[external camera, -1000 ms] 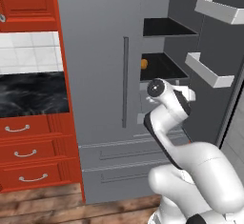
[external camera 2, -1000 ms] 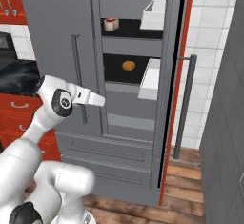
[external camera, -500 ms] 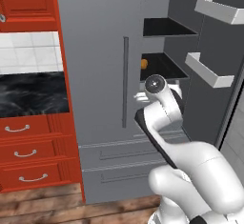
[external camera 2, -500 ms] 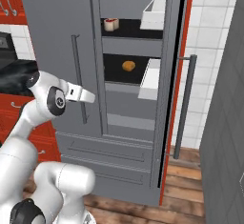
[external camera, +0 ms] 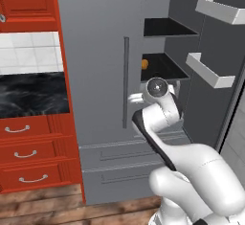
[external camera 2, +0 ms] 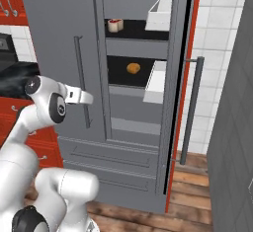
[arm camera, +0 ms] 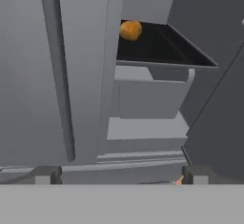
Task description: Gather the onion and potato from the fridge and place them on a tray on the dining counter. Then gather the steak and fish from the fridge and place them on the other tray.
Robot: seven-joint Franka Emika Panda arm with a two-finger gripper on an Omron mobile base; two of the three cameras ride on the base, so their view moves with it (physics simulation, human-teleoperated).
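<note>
A: The end effector (arm camera: 116,174) is seen released, its two dark fingertips (arm camera: 46,174) spread wide at the bottom of the hand view, and nothing is held between them.

B: And it is pointed at the fridge (external camera: 103,75), at the seam between the shut left door and the opened right side?

A: Exactly. In the right base view the end effector (external camera 2: 83,97) is held just in front of the shut door, close beside the long vertical bar handle (external camera 2: 81,80). Whether the handle is touched cannot be told.

B: What is seen inside the fridge?

A: A round orange-brown item, taken to be the onion (arm camera: 130,30), is seen resting on a black shelf (arm camera: 162,51), at its back left corner, above and beyond the fingertips. One shelf higher, a small red and white item (external camera 2: 115,24) is seen, too small to be named.

B: And the opened door?

A: It is swung out to the right, with white door bins (external camera: 210,70) carried on its inner face. Beside the fridge on the left, red cabinets (external camera: 31,147) with drawer pulls are noted, and a black marble-look bench (external camera: 31,94) with white veins above them.
</note>
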